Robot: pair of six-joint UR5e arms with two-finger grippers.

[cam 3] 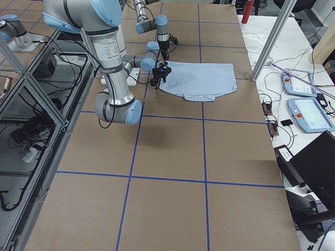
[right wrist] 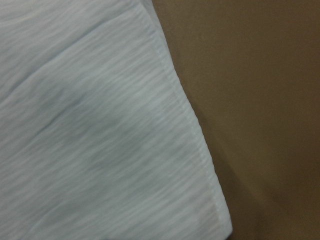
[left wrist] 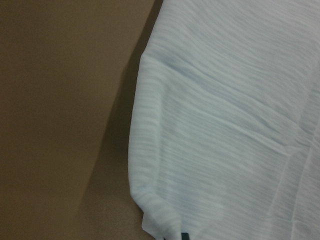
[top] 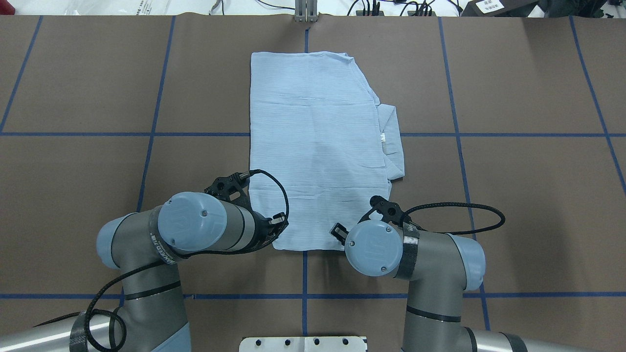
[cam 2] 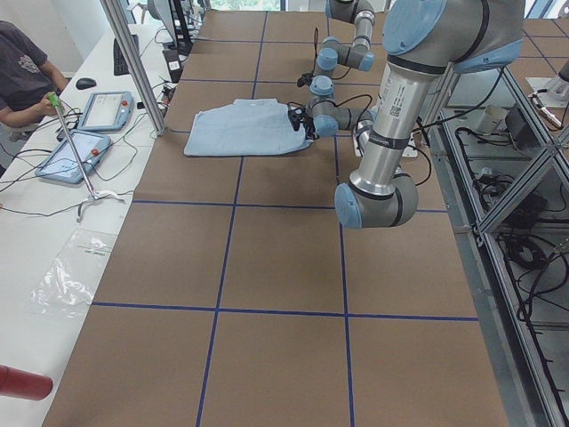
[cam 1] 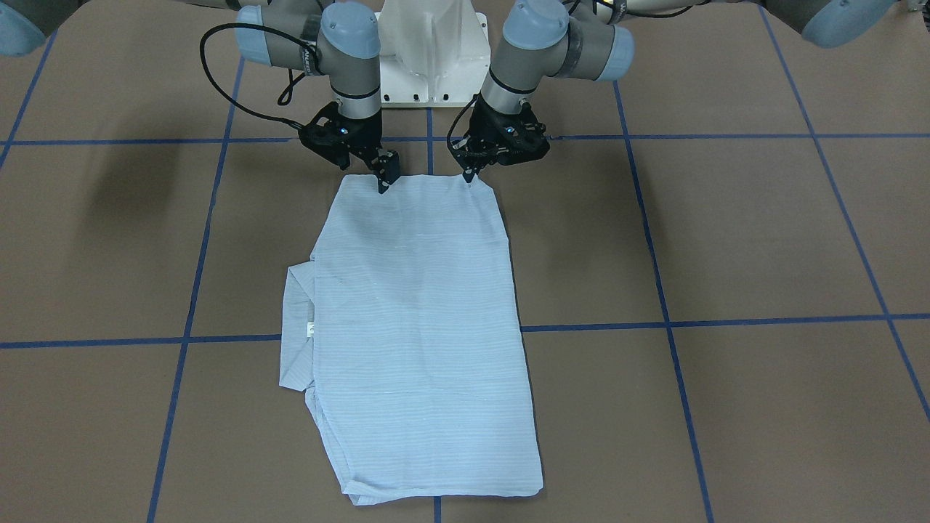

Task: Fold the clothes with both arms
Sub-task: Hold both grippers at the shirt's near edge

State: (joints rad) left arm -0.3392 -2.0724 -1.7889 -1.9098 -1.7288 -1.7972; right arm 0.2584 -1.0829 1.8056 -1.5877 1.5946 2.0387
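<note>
- Lying flat on the brown table (cam 1: 726, 240), the shirt (cam 1: 421, 305) is folded into a long rectangle, and its long side runs away from the robot.
- A smaller folded flap (cam 1: 296, 327) with a little white label (cam 1: 311, 328) sticks out from under the shirt's long edge on the robot's right side.
- The right gripper (cam 1: 383, 185) points down at the shirt's near edge, close to the right corner. Its fingers are wide open, with the tips touching the cloth.
- The left gripper (cam 1: 468, 176) stands at the near left corner, its fingers narrow.
- Whether cloth sits between the fingers, I cannot tell.
- Both wrist views show only striped cloth beside bare table.
- Blue tape lines (cam 1: 726, 319) cross the table, and one passes under the shirt.
</note>
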